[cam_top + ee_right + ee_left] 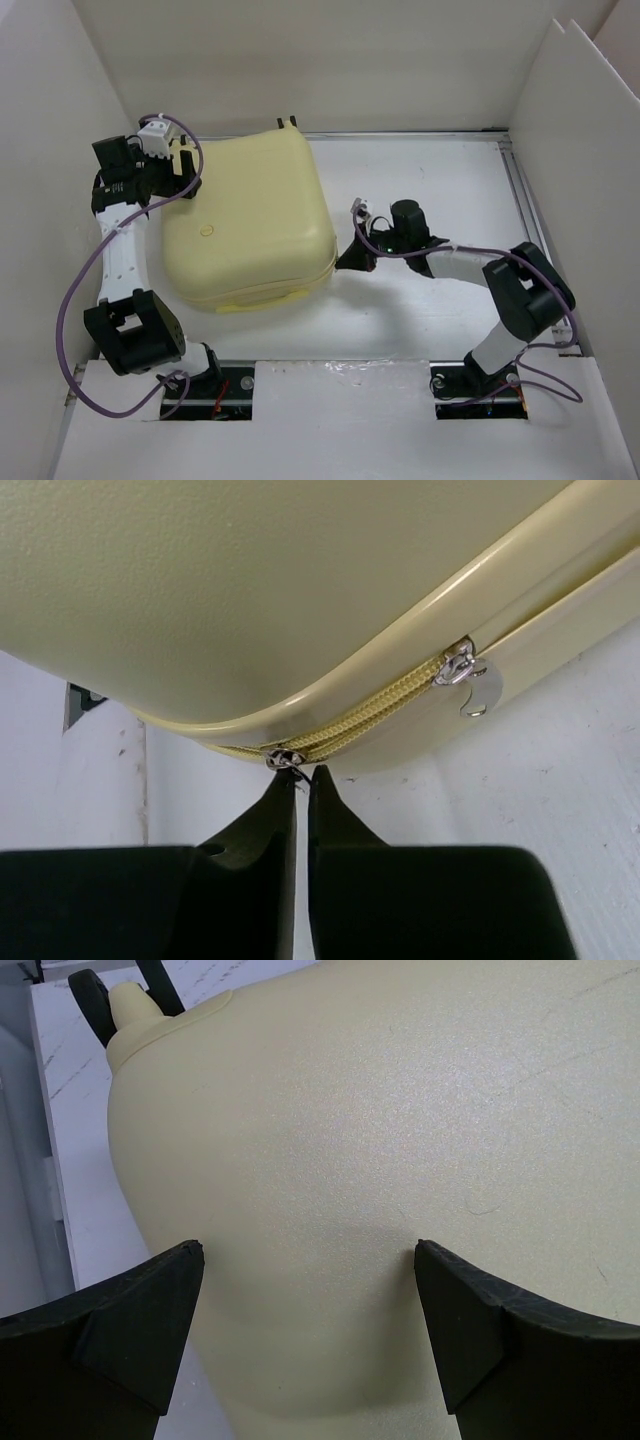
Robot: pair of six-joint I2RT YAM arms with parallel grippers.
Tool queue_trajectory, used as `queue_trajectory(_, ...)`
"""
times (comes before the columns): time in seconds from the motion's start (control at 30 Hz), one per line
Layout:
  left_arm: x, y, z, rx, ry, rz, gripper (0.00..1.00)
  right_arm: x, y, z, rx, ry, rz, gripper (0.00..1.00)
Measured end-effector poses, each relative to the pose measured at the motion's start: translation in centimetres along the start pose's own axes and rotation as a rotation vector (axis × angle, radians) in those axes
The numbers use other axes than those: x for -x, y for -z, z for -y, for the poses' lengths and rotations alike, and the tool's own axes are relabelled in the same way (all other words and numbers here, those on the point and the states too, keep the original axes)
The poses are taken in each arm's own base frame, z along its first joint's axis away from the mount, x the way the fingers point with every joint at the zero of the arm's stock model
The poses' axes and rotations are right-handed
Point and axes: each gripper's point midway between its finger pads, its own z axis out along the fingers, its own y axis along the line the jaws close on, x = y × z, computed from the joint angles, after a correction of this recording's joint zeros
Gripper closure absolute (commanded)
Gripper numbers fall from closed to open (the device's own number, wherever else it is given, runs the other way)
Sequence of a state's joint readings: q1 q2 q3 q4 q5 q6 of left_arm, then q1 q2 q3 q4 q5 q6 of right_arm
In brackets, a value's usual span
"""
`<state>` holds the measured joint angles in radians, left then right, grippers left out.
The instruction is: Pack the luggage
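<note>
Count from all three views:
- luggage (250,225) x1
- worktop (430,190) x1
- arms x2: left arm (122,255), right arm (520,290)
- grippers x2: left gripper (310,1250), right gripper (302,776), two jaws each
- zip sliders x2: zip slider (283,759), second zip slider (460,668)
- purple cables x2, one per arm: left cable (68,330), right cable (470,252)

Hard pale-yellow plastic on the luggage (400,1110), finely grained with a soft sheen. Woven yellow cloth zipper tape (370,710) with 2 shiny metal sliders (455,668). Matt black, faintly ridged plastic on left gripper (308,1250) and right gripper (302,780). Smooth white table (540,810), lightly scuffed, slightly glossy.
</note>
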<state>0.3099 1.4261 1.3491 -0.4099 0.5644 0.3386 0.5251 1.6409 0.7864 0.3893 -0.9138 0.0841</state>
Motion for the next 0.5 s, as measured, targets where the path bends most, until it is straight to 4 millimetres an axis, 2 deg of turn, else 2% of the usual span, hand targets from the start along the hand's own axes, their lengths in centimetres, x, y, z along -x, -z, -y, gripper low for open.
queue_trajectory(0.27, 0.1, -0.1, 0.1, 0.001, -0.015, -0.001, 0.21, -0.2, 0.2, 0.3, -0.1, -0.058, 0.058, 1.0)
queue_trajectory(0.4, 0.6, -0.8, 1.0, 0.014, -0.074, 0.011, 0.21, 0.1, 0.3, 1.4, -0.225, -0.123, 0.05, 1.0)
queue_trajectory(0.5, 0.8, -1.4, 2.0, 0.008, -0.11, 0.02, 0.21, 1.6, 0.3, 3.5, -0.398, -0.128, 0.045, 1.0)
